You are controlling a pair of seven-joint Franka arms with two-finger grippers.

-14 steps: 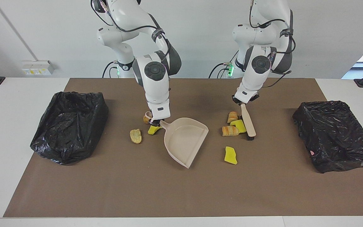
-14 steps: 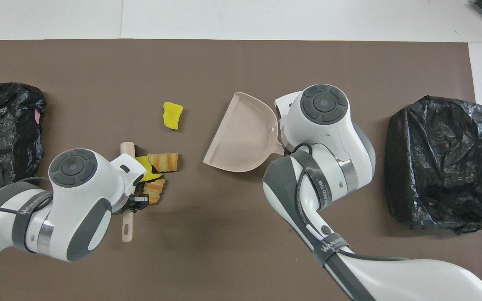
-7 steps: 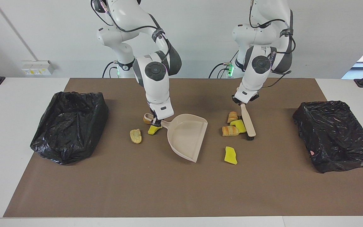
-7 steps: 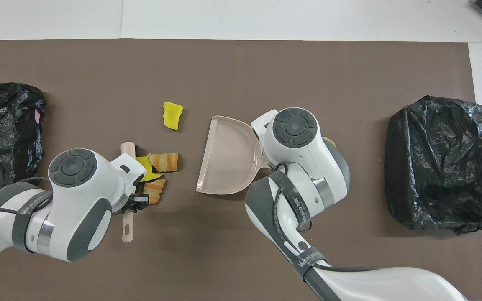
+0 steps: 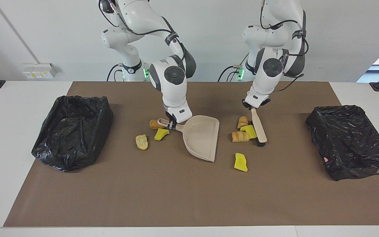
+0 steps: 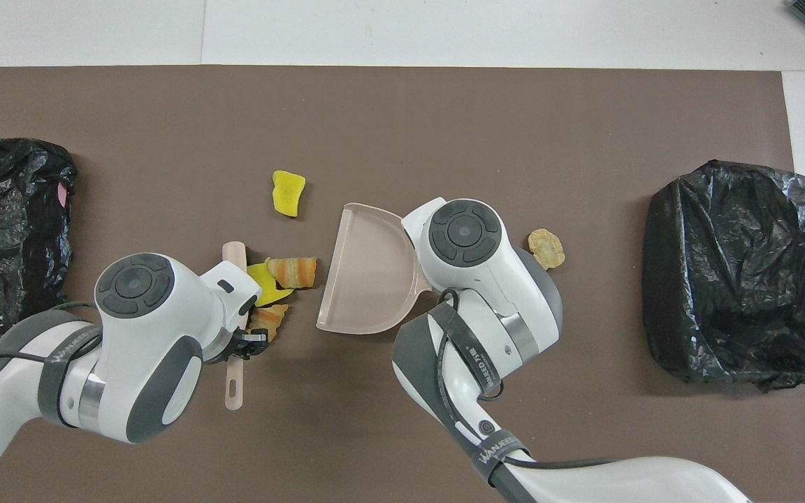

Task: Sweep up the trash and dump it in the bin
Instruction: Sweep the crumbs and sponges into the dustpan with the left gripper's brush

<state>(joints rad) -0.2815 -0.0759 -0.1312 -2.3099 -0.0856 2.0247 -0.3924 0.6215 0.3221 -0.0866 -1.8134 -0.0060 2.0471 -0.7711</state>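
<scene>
My right gripper (image 5: 171, 124) is shut on the handle of the beige dustpan (image 5: 202, 138), whose open edge faces the pile by the brush; it also shows in the overhead view (image 6: 364, 279). My left gripper (image 5: 253, 107) is shut on the beige brush (image 5: 258, 126), its head down on the mat. Beside the brush lie an orange-brown lump (image 5: 242, 121), a yellow scrap (image 5: 249, 131) and a striped lump (image 5: 240, 136). Another yellow scrap (image 5: 240, 162) lies farther from the robots. A brown lump (image 5: 155, 124), a yellow scrap (image 5: 161, 133) and a tan lump (image 5: 141, 142) lie by the dustpan handle.
A black-bagged bin (image 5: 72, 126) stands at the right arm's end of the brown mat and another (image 5: 350, 140) at the left arm's end. The white table shows around the mat (image 5: 189, 197).
My right gripper has carried the dustpan toward the left arm's end and turned its open edge toward the brush pile. In the overhead view the brush and pile have shifted slightly toward the dustpan.
</scene>
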